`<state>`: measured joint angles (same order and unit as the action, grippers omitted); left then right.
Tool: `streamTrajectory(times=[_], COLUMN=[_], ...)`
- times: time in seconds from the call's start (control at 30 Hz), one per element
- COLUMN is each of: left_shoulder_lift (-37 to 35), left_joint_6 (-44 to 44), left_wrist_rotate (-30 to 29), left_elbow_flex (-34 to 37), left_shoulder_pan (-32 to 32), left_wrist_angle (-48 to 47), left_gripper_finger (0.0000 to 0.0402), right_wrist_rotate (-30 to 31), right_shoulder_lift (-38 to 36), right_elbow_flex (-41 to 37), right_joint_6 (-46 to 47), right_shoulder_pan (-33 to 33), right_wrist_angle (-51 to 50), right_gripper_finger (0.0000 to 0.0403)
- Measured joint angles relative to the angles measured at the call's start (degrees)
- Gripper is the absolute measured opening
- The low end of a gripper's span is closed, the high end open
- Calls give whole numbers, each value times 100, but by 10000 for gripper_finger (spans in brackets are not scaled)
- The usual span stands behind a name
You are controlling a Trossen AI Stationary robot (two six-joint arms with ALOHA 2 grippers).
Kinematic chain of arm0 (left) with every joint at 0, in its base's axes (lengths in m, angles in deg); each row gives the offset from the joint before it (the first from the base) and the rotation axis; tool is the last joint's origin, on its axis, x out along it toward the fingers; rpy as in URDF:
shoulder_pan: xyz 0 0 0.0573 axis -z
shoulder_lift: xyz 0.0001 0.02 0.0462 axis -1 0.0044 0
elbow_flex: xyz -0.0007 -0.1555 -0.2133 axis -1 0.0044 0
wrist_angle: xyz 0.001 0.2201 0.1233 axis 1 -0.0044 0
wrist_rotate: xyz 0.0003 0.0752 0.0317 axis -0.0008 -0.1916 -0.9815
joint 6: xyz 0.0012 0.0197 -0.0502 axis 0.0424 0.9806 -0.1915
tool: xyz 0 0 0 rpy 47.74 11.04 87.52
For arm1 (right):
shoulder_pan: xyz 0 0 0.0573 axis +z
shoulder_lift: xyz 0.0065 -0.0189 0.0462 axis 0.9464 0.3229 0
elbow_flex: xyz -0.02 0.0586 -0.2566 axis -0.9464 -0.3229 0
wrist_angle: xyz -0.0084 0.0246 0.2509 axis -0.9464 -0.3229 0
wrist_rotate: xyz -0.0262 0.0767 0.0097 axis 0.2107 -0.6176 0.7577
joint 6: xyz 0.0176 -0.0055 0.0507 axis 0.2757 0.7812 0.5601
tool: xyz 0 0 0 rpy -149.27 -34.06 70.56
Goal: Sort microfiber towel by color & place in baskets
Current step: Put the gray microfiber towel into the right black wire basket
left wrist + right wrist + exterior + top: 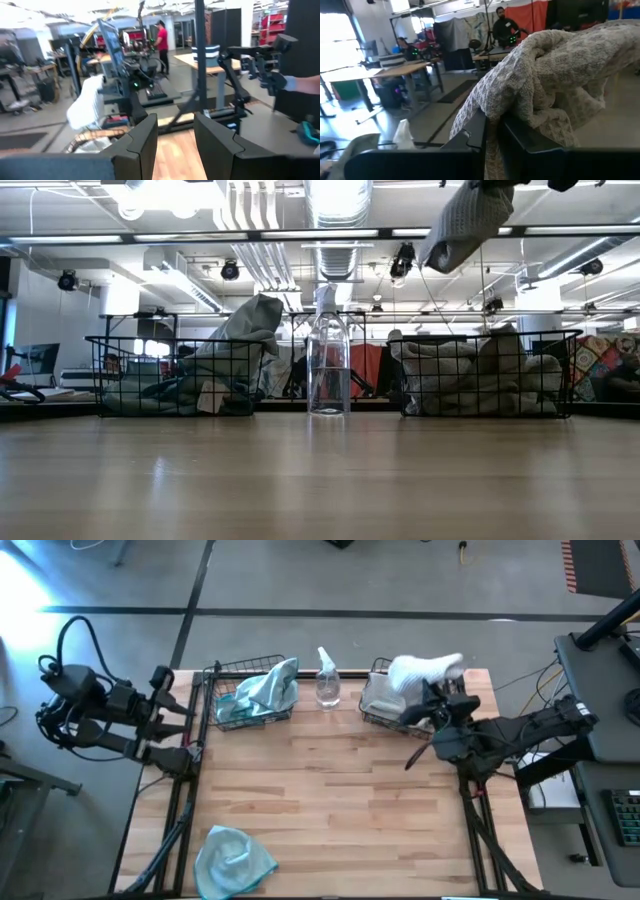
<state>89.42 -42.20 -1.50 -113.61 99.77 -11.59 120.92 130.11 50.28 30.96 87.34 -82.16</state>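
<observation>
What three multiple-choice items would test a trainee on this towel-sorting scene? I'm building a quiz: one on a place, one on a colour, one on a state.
1. Where does the clear spray bottle stand?
A. Between the two baskets
B. Inside the left basket
C. At the table's near edge

2. What colour is the loose towel at the table's near edge?
A. Red
B. Light teal-blue
C. Black

3. What is the right gripper doing?
A. Hanging open and empty
B. Gripping the bottle
C. Holding a pale grey-white towel above the right basket

Answers: 1 A, the high view shows it between the left basket and the right one; 2 B, seen from above; 3 C, the fingers pinch the cloth.
</observation>
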Motion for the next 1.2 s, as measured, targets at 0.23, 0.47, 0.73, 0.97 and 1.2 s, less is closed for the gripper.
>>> streamTrajectory(times=[0.23, 0.47, 0.73, 0.97, 1.2], left_shoulder_lift=[33, 33, 33, 20, -19], left_joint_6=[439, 713, 696, 685, 682], left_wrist_rotate=[-562, -920, -921, -923, -923], left_elbow_flex=[0, 0, 0, 0, -13], left_shoulder_pan=[0, 0, 0, 0, 0], left_wrist_angle=[220, 278, 360, 360, 359], left_gripper_finger=[113, 113, 113, 113, 113], right_wrist_rotate=[0, -2, -27, -85, -775], right_shoulder_lift=[7, 1, 0, 0, 33], right_elbow_flex=[0, 0, -2, -4, -7], right_joint_6=[-667, -1595, -1592, -1534, -1525], right_shoulder_pan=[-47, -118, -436, -966, -1433], right_wrist_angle=[-13, -16, -24, -253, -303], right_gripper_finger=[29, 29, 29, 29, 29])
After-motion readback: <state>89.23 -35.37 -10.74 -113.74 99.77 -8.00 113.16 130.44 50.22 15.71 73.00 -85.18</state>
